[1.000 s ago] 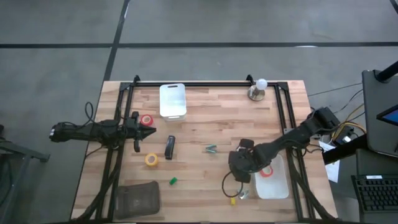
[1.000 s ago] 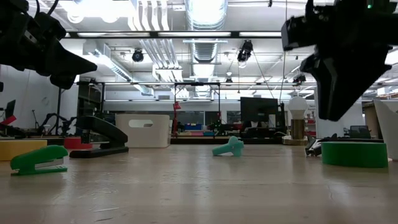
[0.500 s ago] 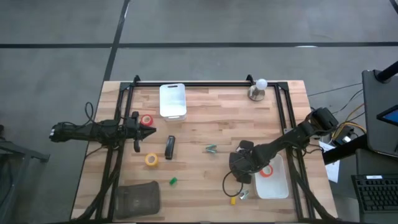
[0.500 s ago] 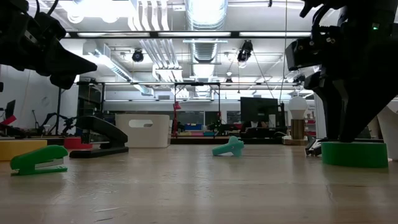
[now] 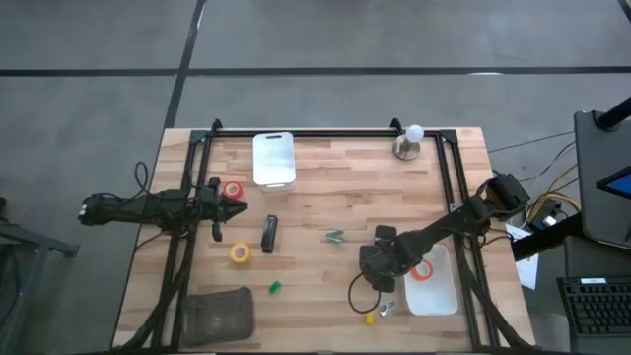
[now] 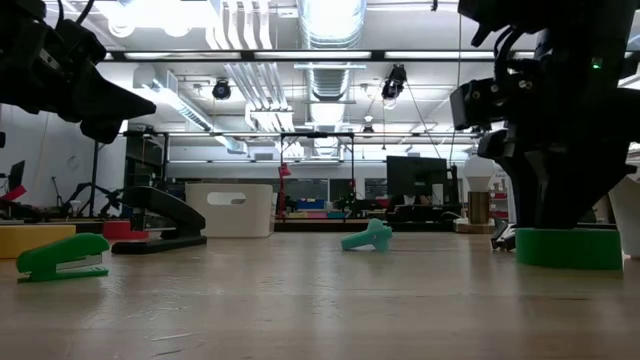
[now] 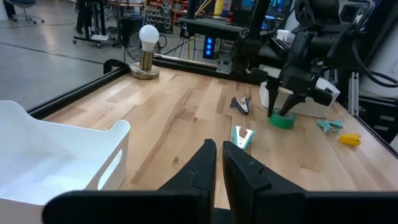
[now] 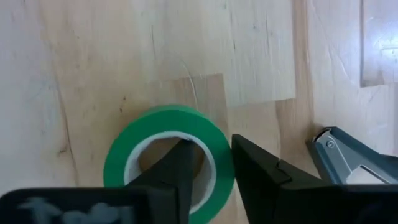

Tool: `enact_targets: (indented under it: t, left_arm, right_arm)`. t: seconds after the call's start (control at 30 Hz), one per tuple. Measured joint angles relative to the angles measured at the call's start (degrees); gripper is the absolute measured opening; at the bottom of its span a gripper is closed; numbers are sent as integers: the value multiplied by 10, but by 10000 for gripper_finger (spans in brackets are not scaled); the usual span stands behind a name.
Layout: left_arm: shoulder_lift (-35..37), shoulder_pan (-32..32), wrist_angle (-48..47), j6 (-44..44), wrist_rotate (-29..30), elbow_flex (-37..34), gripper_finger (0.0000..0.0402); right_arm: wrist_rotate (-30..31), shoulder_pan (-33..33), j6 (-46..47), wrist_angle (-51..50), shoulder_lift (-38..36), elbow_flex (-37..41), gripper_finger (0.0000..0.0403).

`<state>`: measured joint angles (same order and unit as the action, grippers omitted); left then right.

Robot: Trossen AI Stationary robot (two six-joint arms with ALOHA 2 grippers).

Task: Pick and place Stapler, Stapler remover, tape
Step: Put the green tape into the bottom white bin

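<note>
Green ring-shaped tape roll (image 8: 163, 160) is straddled by the right gripper (image 8: 208, 165): 1 dark finger (image 8: 173, 171) is set inside the pale centre hole, the other just outside the rim, jaws narrowly parted, the wall between them. The left gripper (image 7: 217, 163), fingers nearly closed and empty, is held well apart.

We identify this place as a robotics lab or workshop: a butcher-block table (image 5: 325, 212) edged by a black metal frame (image 5: 325, 132) stands on a bare grey concrete floor (image 5: 99, 59) marked with dark lines. Across the table, we see exposed ceiling ducts (image 6: 330, 40), strip lights (image 6: 150, 15), and benches with monitors (image 6: 415, 180) and equipment. We also note loose cables (image 5: 537, 202) and a laptop (image 5: 596, 306) beside the table, and racks of gear (image 7: 161, 12) at the back of the room.
</note>
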<state>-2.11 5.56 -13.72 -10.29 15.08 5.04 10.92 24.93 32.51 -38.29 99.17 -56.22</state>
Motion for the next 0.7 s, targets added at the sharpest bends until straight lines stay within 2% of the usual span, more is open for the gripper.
enact_targets:
  t: [0.3,0.7]
  left_arm:
    - [0,0,0,0,0,0,32]
    - [0,0,0,0,0,0,32]
  right_arm:
    - [11,-12,-32,-9,-12,-36,36]
    - [32,-12,-13,-133,-60,-138,43]
